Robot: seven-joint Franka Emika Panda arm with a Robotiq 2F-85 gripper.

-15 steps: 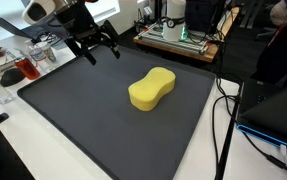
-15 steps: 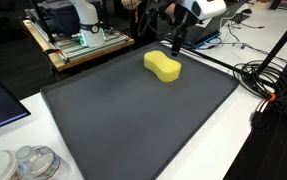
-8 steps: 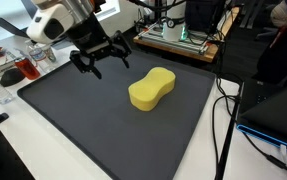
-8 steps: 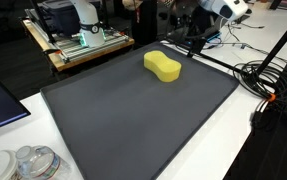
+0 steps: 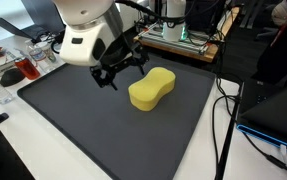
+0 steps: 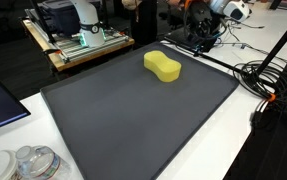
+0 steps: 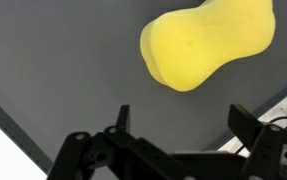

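sponge [image 7: 208, 45] edge cut off, gripper [image 7: 180, 113] spread wide

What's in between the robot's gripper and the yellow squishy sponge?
Nothing: in the wrist view only bare dark grey mat shows between the open gripper and the yellow peanut-shaped foam sponge.

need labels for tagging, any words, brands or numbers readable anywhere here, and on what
None can be read: the yellow sponge and the dark mat are blank in every view.
Any print on the machine in the background or the plastic containers is too small and blurred to read.
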